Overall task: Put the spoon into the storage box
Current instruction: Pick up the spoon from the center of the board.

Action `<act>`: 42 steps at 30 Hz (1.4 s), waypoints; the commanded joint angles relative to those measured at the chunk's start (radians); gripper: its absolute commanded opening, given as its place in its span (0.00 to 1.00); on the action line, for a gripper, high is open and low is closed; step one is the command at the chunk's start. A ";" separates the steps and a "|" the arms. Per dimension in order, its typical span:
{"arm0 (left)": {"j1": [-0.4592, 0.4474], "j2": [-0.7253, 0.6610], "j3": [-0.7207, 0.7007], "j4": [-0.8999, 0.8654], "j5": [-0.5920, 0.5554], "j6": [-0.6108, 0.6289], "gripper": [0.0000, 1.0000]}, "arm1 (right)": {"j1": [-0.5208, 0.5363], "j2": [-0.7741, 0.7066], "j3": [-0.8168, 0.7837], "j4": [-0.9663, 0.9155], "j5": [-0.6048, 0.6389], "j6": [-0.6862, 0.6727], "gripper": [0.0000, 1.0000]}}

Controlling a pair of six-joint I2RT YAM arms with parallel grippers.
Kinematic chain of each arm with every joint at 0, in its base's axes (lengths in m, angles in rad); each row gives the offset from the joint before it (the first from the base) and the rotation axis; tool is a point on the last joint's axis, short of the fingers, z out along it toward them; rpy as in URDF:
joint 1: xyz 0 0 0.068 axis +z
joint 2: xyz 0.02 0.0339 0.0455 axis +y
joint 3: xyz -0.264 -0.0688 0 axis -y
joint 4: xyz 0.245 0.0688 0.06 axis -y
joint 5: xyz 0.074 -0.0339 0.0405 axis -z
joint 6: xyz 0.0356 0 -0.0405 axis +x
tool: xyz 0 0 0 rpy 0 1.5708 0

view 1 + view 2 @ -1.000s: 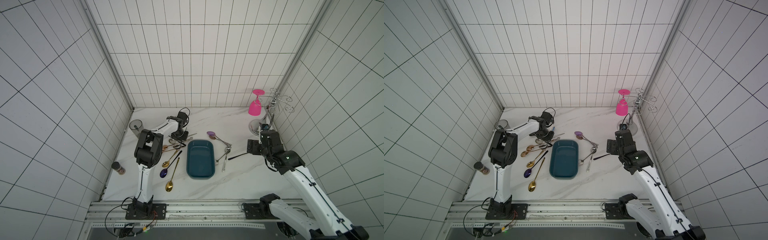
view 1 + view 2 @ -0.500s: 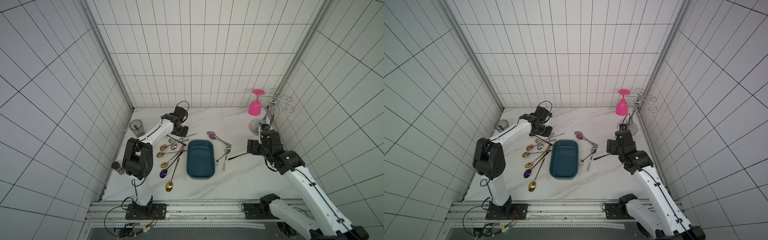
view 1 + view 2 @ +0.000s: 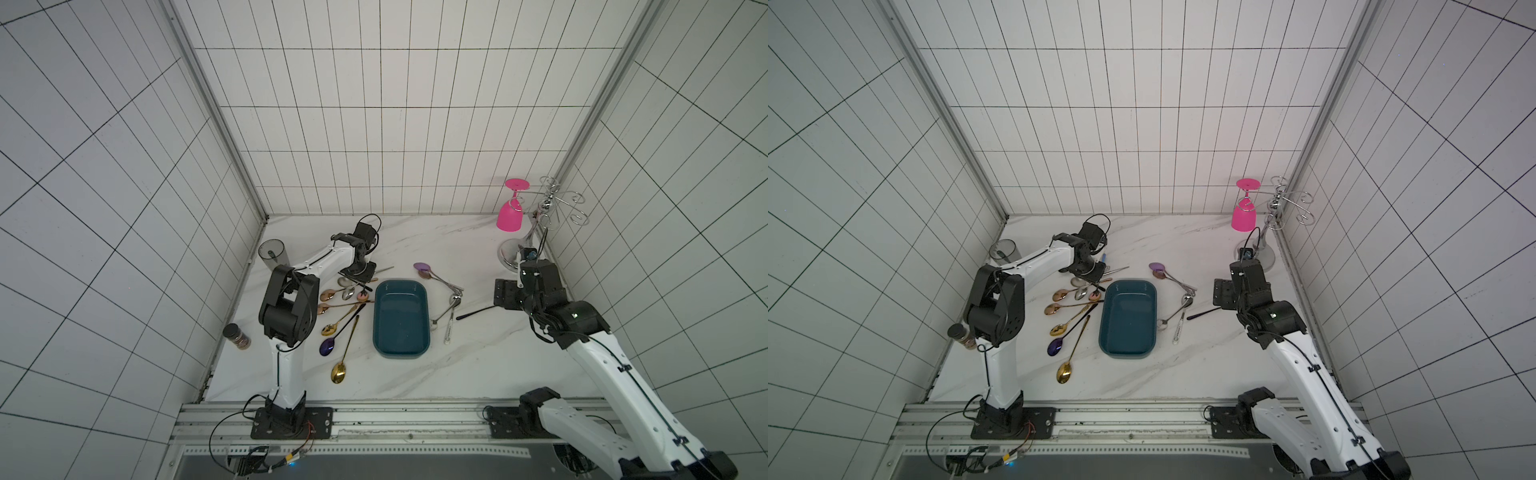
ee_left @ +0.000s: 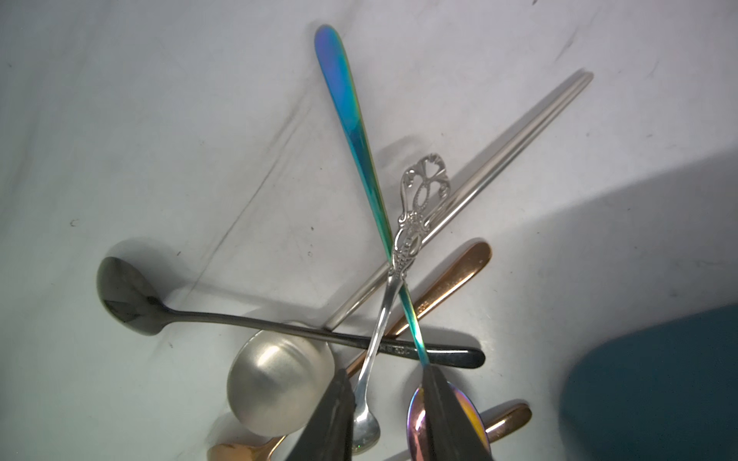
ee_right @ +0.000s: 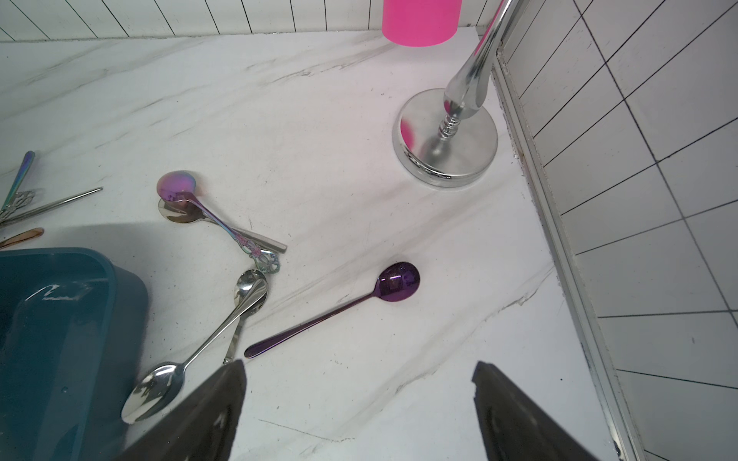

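Now my left gripper (image 4: pixel 386 371) sits slightly parted astride the ornate silver spoon (image 4: pixel 413 219), clamping nothing; my right gripper (image 5: pixel 358 362) gapes wide and empty above the white marble desk (image 5: pixel 319 159).

both top views look steeply down on the whole table (image 3: pixel 478 365); close wrist views each catch the storage box (image 5: pixel 60 319).

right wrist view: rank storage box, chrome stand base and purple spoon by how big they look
1. storage box: largest, though cropped and nearest the camera
2. chrome stand base
3. purple spoon: longer but far thinner
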 commanded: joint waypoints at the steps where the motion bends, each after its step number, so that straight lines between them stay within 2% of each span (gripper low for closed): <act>1: -0.004 0.026 -0.020 0.011 -0.069 0.040 0.30 | -0.008 0.000 -0.027 0.011 0.011 -0.003 0.92; 17: -0.005 0.076 -0.028 -0.001 -0.059 0.057 0.29 | -0.008 0.002 -0.027 0.010 0.014 -0.003 0.92; 34: -0.003 0.066 -0.018 -0.008 -0.059 0.050 0.00 | -0.008 0.000 -0.028 0.010 0.017 -0.003 0.93; 42: -0.005 -0.044 -0.013 -0.018 -0.032 0.014 0.00 | -0.008 0.001 -0.028 0.010 0.020 -0.002 0.92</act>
